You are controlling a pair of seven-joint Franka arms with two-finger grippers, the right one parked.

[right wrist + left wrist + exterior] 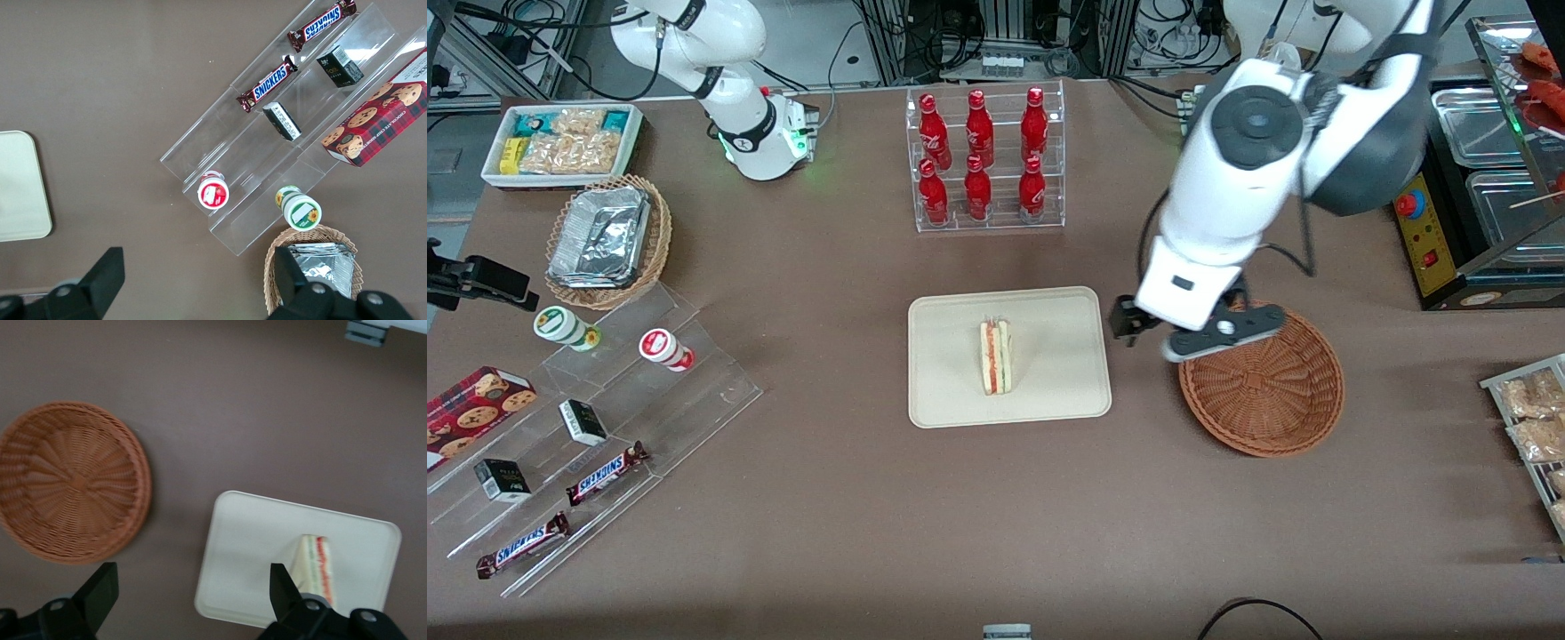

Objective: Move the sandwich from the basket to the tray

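Observation:
The sandwich [996, 357] stands on its edge in the middle of the cream tray [951, 391], red and green filling showing. The reddish-brown wicker basket [1263, 387] sits beside the tray toward the working arm's end and holds nothing. My left gripper [1174, 333] hangs above the table over the gap between tray and basket, open, with nothing between its fingers. The left wrist view shows the empty basket [70, 480], the tray [253, 553] with the sandwich [317, 570] on it, and the open gripper [193, 600] over bare table between them.
A clear rack of red bottles [984, 160] stands farther from the camera than the tray. Toward the parked arm's end are a foil-filled wicker basket [605, 240], a white snack bin [560, 142] and acrylic steps with snacks [587, 427]. Snack packets [1534, 418] lie at the working arm's end.

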